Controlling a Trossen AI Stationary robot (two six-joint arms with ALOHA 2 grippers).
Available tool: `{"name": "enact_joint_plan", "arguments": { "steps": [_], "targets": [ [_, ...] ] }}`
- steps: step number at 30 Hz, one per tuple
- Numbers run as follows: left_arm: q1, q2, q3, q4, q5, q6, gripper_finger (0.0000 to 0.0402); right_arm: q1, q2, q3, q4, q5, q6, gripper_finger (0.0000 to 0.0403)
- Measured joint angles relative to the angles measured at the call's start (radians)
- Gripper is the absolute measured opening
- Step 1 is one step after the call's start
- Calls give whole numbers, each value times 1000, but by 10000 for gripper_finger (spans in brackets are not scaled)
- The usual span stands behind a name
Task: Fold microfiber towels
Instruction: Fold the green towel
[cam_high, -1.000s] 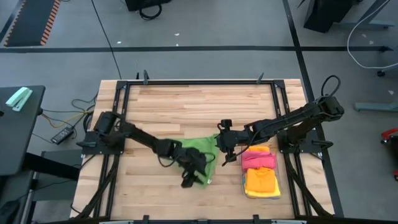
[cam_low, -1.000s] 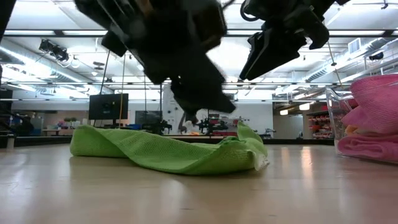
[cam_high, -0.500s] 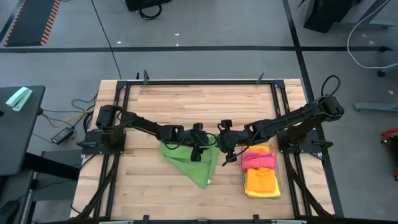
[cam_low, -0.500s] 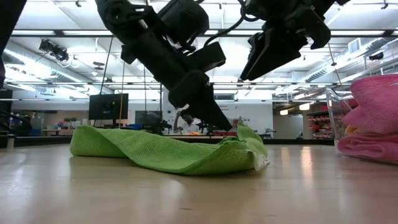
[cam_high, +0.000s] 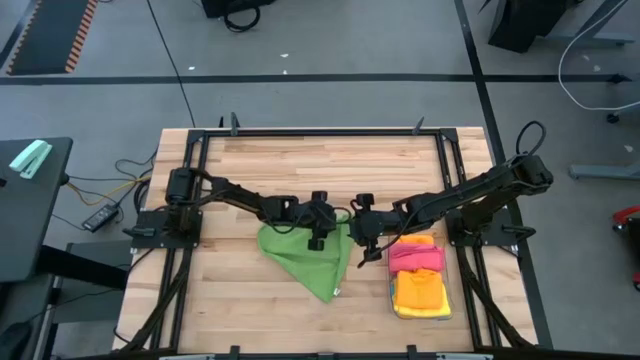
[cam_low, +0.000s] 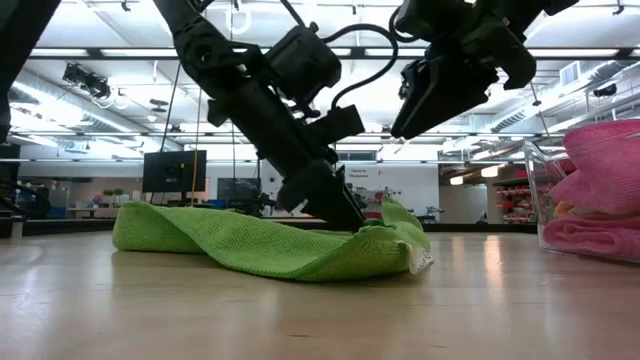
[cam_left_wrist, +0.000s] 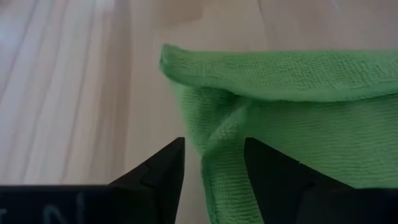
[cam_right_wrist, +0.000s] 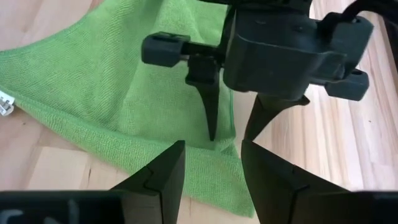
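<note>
The green towel (cam_high: 306, 254) lies crumpled near the middle of the wooden desk (cam_high: 320, 165), spread in a rough triangle whose point runs toward six o'clock in the overhead view. In the low view it (cam_low: 265, 240) sits in soft folds with one corner raised at its three o'clock end, and a small white tag shows just under that corner.

The left end effector (cam_high: 318, 235) is at the towel's twelve o'clock edge, its tips down at the cloth. In the left wrist view its two dark fingers (cam_left_wrist: 163, 173) stand a narrow gap apart with a ridge of the green towel (cam_left_wrist: 286, 112) running into the gap between them; whether they have pinched it cannot be told.

The right end effector (cam_high: 366, 240) hovers just off the towel's three o'clock corner, raised above the desk in the low view (cam_low: 432, 95). Its fingers (cam_right_wrist: 163, 175) stand partly apart with nothing between them, and beyond them its camera sees the left end effector (cam_right_wrist: 233, 130) over the green towel (cam_right_wrist: 93, 93).

At about four o'clock from the green towel, well to the side, a clear bin (cam_high: 446, 300) holds folded towels: pink ones (cam_high: 415, 257) on orange (cam_high: 420, 292).
</note>
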Motion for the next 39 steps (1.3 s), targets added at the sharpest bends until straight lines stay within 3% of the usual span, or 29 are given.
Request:
{"name": "enact_joint_plan", "arguments": {
  "steps": [8,15,21,32,39],
  "targets": [
    [0,0,0,27,31,22,133,0,0,0,5,0,6,165],
    [1,0,0,24,82,-30,15,0,0,-1,6,1,10,165],
    [16,-85,1,-46,-9,-28,6,0,0,-1,6,1,17,165],
    [120,-342,1,-467,-305,-100,4,0,0,-1,-1,1,32,165],
    [259,-332,0,-712,-396,-220,10,1,0,-1,-2,1,49,165]
  ]
}}
